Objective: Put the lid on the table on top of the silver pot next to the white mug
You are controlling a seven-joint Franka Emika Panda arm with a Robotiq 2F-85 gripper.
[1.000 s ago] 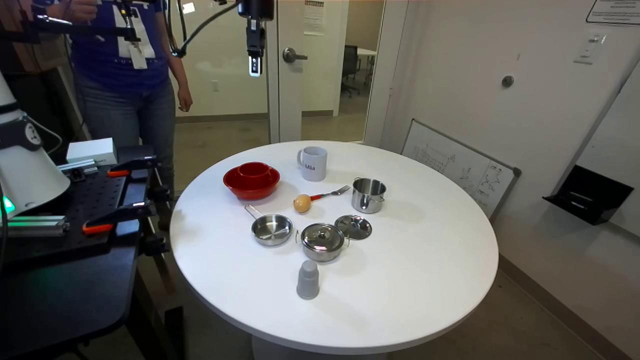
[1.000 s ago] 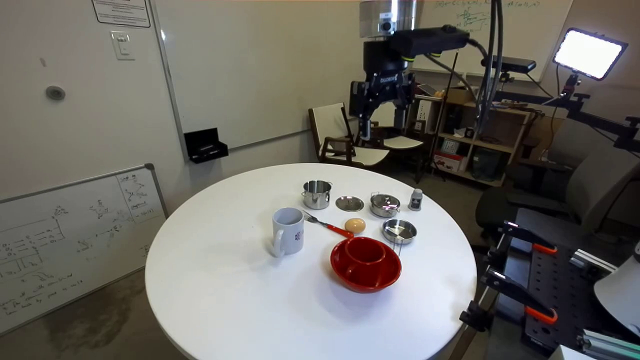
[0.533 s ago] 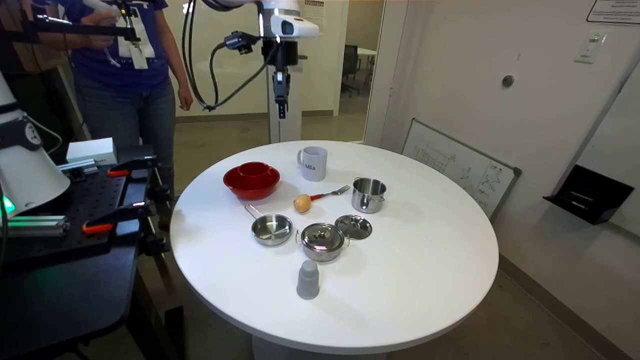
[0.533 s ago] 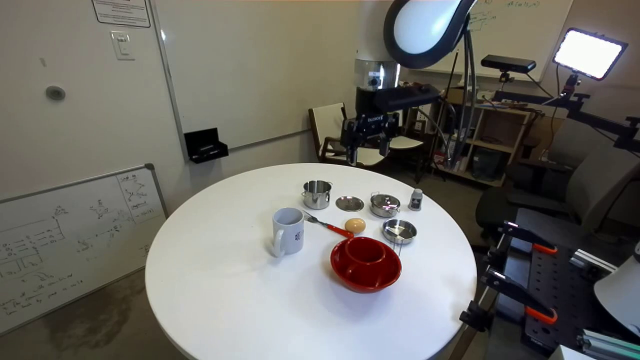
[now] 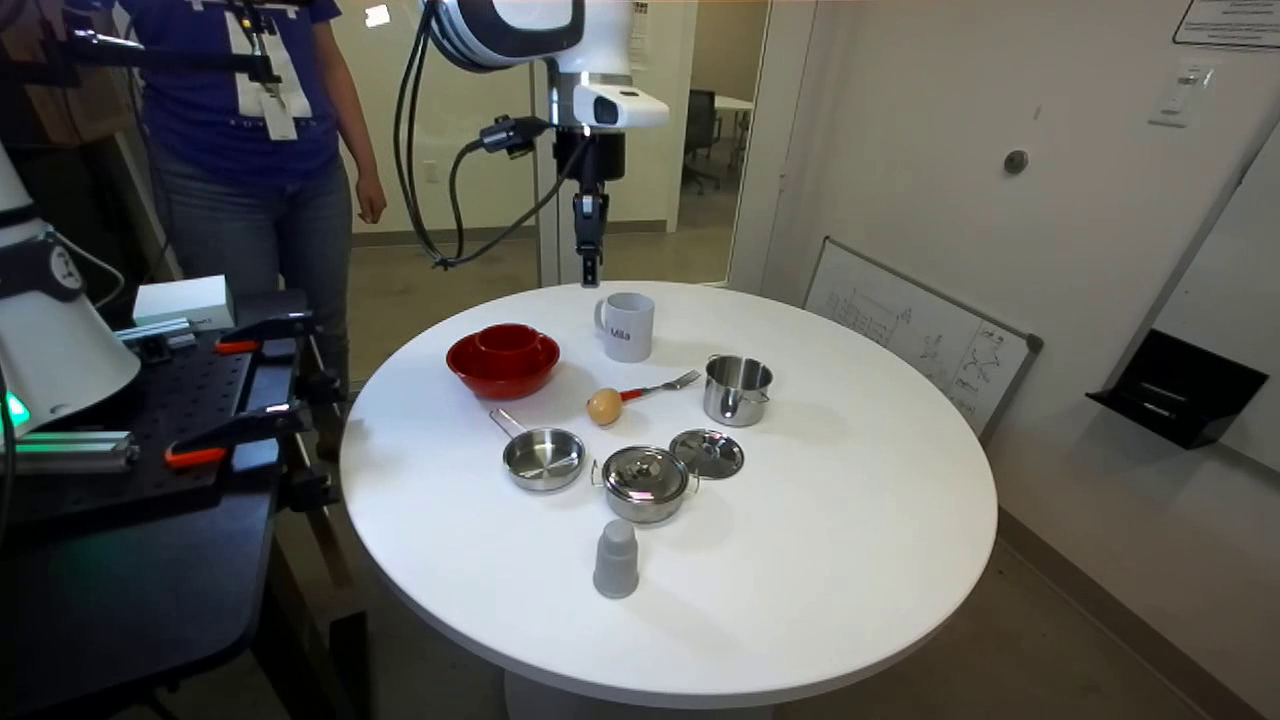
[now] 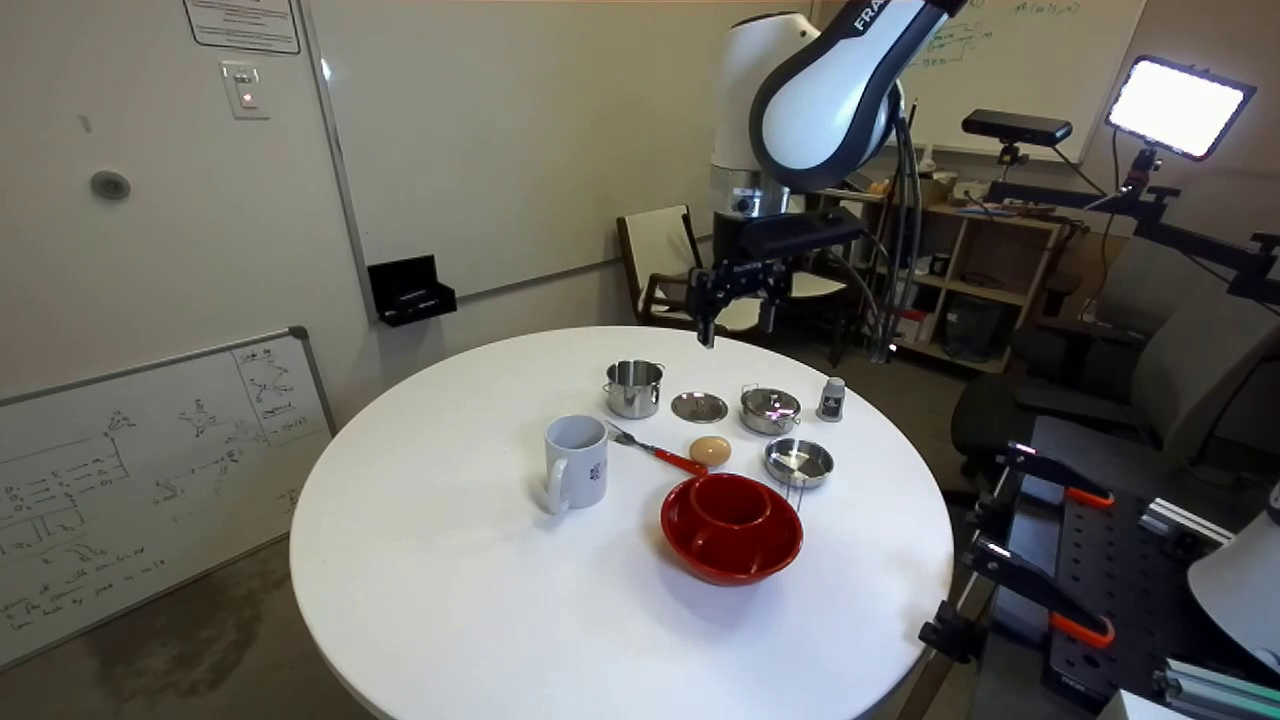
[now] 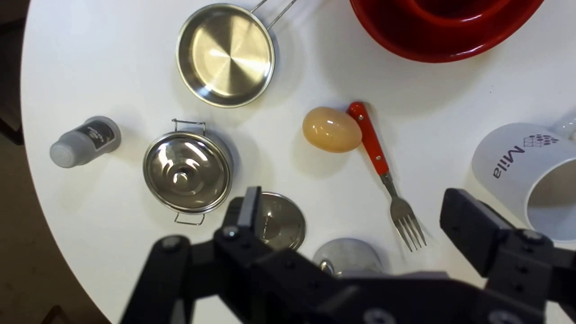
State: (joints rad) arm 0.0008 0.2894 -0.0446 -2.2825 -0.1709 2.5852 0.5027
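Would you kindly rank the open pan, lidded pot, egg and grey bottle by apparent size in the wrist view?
1. Open pan (largest)
2. Lidded pot
3. Egg and grey bottle: too alike to rank.

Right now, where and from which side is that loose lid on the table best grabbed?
Probably by what looks like a small knob at the middle of the lid, from straight above: it seems to stick up, while the rest lies flat on the table, leaving little edge to pinch.
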